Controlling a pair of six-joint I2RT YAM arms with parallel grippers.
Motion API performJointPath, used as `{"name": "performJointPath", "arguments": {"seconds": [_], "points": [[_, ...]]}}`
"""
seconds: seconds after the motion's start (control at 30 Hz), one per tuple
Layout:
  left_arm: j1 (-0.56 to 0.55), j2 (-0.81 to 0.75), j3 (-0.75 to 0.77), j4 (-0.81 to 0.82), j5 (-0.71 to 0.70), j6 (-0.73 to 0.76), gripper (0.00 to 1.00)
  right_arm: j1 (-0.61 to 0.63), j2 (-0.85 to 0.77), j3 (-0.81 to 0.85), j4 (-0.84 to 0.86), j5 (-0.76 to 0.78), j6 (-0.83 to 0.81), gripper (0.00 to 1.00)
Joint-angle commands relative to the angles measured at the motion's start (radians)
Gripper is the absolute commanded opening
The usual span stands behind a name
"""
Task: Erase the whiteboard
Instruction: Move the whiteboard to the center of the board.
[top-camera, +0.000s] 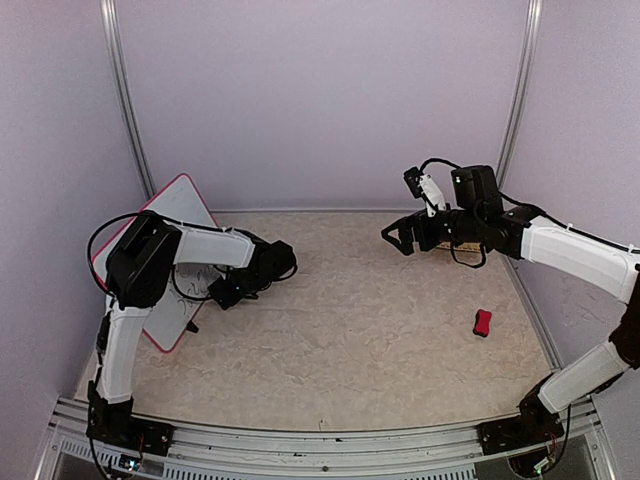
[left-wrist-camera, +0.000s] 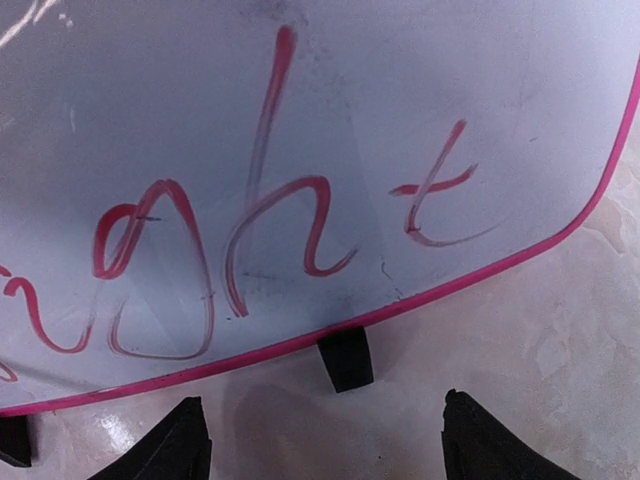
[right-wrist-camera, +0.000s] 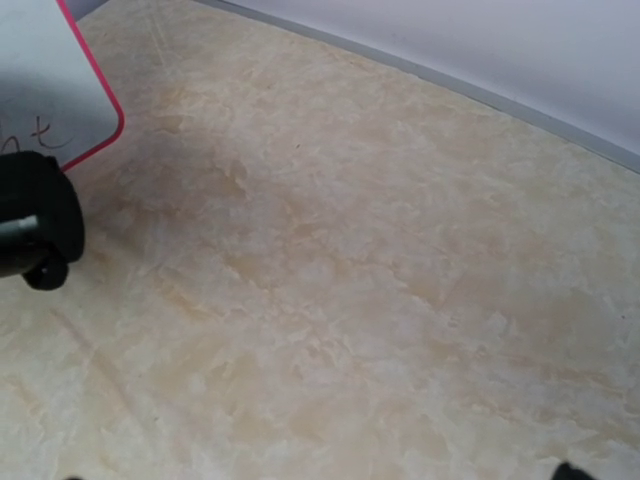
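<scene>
The whiteboard (top-camera: 185, 205) stands tilted at the far left with its pink-red frame against the wall. Red marker handwriting covers its face (left-wrist-camera: 350, 120), and a black foot (left-wrist-camera: 345, 360) rests on the table under its lower edge. My left gripper (top-camera: 225, 293) hovers low just in front of that edge, open, with only bare table between its fingers (left-wrist-camera: 185, 445). My right gripper (top-camera: 400, 238) hangs open above the right half of the table and holds nothing. A corner of the whiteboard (right-wrist-camera: 50, 90) shows in the right wrist view, where only one fingertip (right-wrist-camera: 568, 470) peeks in.
A small red and black block (top-camera: 481, 323) lies on the table near the right edge. Pale lavender walls with metal posts (top-camera: 125, 90) close in the back and sides. The marbled beige tabletop (top-camera: 350, 320) lies between the arms.
</scene>
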Motion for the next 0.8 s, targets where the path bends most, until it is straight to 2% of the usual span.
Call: {"name": "performJointPath", "arguments": {"seconds": [0.0,0.1,0.2,0.77], "points": [[0.017,0.048,0.042,-0.009,0.014,-0.015,0.77,0.005,-0.007,0.018,0.012,-0.012,-0.006,1.00],[0.024,0.062,0.057,-0.013,0.017,-0.013,0.76,0.004,-0.006,0.018,0.014,-0.016,-0.006,1.00],[0.025,0.069,0.068,-0.014,0.015,-0.014,0.68,0.005,-0.006,0.017,0.015,-0.020,-0.006,1.00],[0.051,0.111,0.116,-0.052,-0.007,-0.029,0.53,0.005,-0.015,0.013,0.021,-0.040,-0.002,1.00]]}}
